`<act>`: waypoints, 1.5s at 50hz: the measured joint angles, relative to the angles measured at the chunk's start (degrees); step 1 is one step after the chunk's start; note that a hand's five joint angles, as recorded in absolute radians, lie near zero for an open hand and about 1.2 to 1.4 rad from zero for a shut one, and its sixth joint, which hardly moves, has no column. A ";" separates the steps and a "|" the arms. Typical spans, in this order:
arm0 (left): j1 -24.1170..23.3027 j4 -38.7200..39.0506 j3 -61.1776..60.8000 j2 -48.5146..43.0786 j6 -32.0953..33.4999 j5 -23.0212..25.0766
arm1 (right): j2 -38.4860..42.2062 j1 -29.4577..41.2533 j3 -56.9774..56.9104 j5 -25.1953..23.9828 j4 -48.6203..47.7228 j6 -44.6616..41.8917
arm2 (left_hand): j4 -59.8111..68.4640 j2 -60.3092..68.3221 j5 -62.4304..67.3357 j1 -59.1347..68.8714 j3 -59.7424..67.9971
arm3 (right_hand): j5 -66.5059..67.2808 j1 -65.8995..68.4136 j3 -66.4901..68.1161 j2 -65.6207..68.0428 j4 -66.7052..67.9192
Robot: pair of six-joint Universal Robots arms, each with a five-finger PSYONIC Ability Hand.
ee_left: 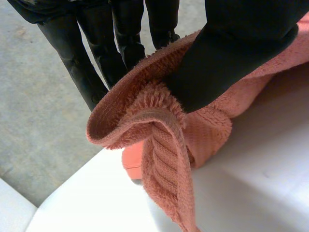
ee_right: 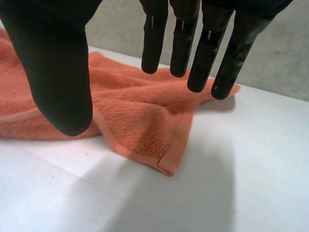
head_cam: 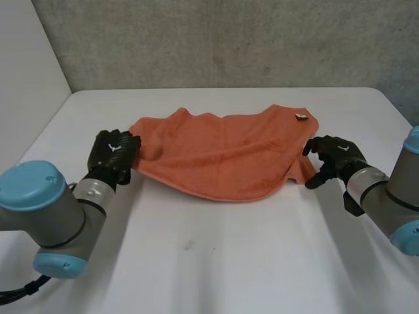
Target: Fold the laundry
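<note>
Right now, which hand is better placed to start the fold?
Left. The left hand pinches the towel at its edge; the right hand is open by the other end, holding nothing.

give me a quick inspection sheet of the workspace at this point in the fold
surface: white table, flat and matte
job's things: orange towel lying rumpled, not yet neatly folded; small tag at its far right corner
clutter: nothing seen
hands: left hand pinches the towel's left edge between thumb and fingers; right hand is open at the towel's right corner, holding nothing
cables: a black one by the left arm, at the table's near left corner
surroundings: grey wall behind the table
</note>
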 measured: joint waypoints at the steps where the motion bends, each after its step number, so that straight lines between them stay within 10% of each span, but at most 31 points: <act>1: 0.43 0.01 0.14 0.31 -0.08 -0.04 | 0.09 -0.52 -0.06 -0.03 -0.05 1.79 | 0.00 0.00 0.00 0.00 0.00 | -0.88 -0.69 -0.86 -0.96 -0.87; 75: 3.59 -0.07 1.31 7.27 -2.13 0.33 | 14.20 3.91 -18.21 1.13 9.24 -11.09 | 0.02 0.00 0.00 -0.05 0.03 | 3.33 4.18 6.20 5.88 5.81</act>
